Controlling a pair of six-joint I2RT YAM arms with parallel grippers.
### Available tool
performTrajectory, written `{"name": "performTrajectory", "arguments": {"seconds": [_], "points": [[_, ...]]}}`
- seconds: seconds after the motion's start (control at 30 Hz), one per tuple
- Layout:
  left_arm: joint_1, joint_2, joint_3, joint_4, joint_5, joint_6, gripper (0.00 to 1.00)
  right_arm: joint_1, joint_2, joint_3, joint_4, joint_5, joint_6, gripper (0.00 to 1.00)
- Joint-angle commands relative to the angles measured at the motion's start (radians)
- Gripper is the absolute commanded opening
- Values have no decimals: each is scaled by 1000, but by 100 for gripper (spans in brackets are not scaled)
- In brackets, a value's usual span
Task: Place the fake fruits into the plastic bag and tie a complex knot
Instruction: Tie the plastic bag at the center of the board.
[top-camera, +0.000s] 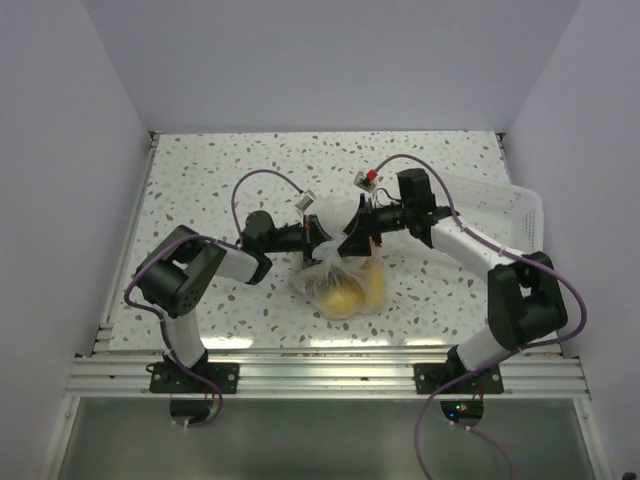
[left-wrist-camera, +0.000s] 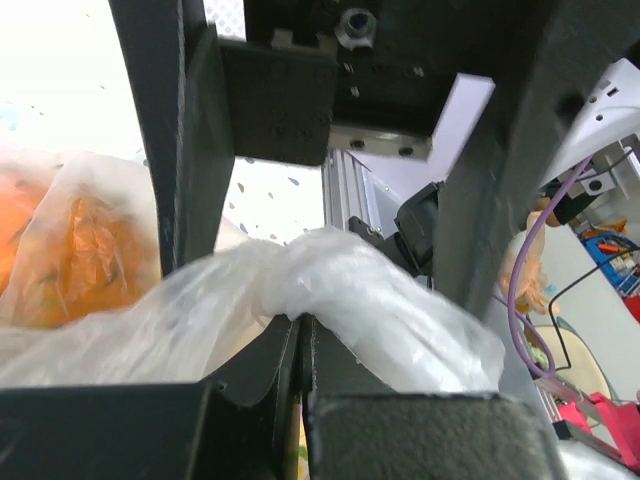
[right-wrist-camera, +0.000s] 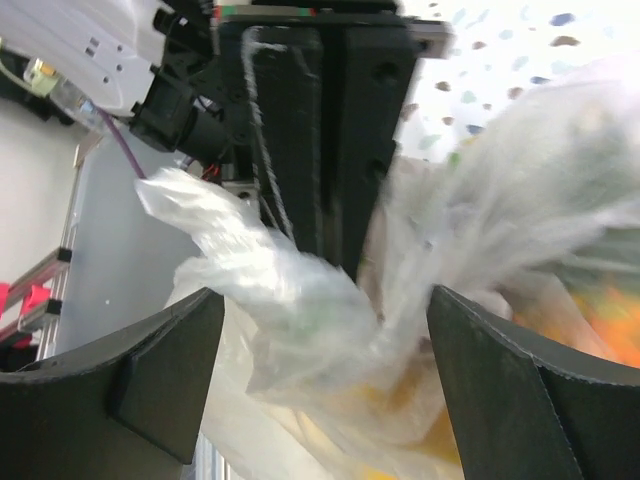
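Table (top-camera: 200, 180): white top w/ dark speckles, plain walls (top-camera: 330, 60) on 3 sides. Tray (top-camera: 505, 205): white slotted plastic, far-right by wall. Metal rail (top-camera: 320, 375) along near edge.

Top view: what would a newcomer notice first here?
The clear bag of yellow fruits sits in the middle of the table. Over its neck, the left gripper is shut on the bunched plastic and the right gripper stands open around it. A white tray lies at the far right.
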Motion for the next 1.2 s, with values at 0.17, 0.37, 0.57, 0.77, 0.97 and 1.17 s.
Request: {"name": "performTrajectory", "arguments": {"seconds": [0.17, 0.37, 0.57, 0.77, 0.97, 1.17], "points": [[11, -49, -19, 264, -34, -15, 0, -158, -82, 122, -238, -122, -113, 91], [15, -60, -16, 240, -25, -4, 0, -168, -93, 81, -261, -63, -166, 64], [17, -54, -7, 242, -28, -13, 0, -139, -89, 2, -137, 20, -100, 45], [18, -43, 10, 257, -48, -41, 0, -61, -101, -34, -54, 28, -22, 67], [14, -32, 18, 314, -84, -110, 0, -6, -90, -73, 90, 68, 78, 75], [-3, -20, 21, 385, -115, -168, 0, 8, -46, -71, 280, 69, 214, 76]]}}
